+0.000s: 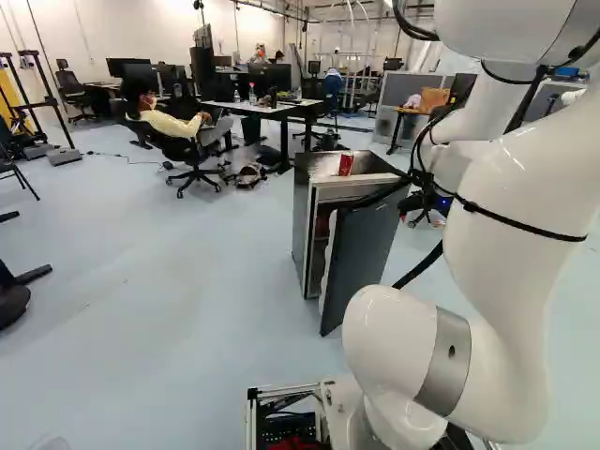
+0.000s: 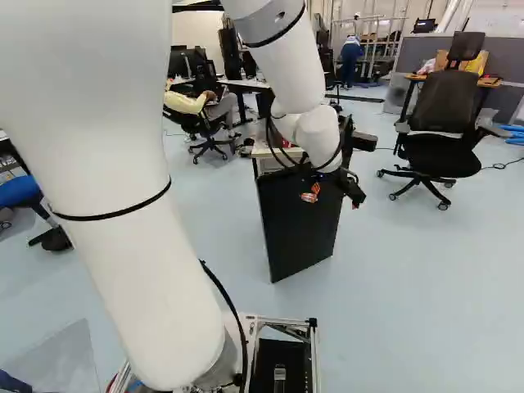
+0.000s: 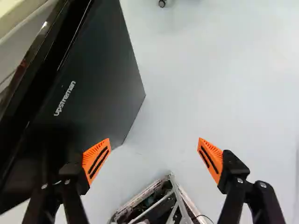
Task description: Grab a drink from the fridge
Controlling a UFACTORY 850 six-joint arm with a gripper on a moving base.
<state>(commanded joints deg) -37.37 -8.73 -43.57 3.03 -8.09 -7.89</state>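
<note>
The drink (image 1: 346, 165), red and upright, probably a can, stands on the fridge (image 1: 302, 220), upper right of the left base view. The door (image 1: 361, 253) hangs ajar. The gripper (image 2: 334, 197) is spread wide, one finger by the door, floor (image 3: 187, 93) between its tips. A chair (image 2: 442, 151) stands upper right of the right base view.

One word, "upstreman" (image 3: 64, 99), can be read in the wrist view. It is written in small, pale letters on the dark front of the fridge door (image 3: 105, 79), near one edge. On the red can (image 1: 346, 165) on top of the fridge (image 1: 305, 211), pale marks are seen, too small to be read.
</note>
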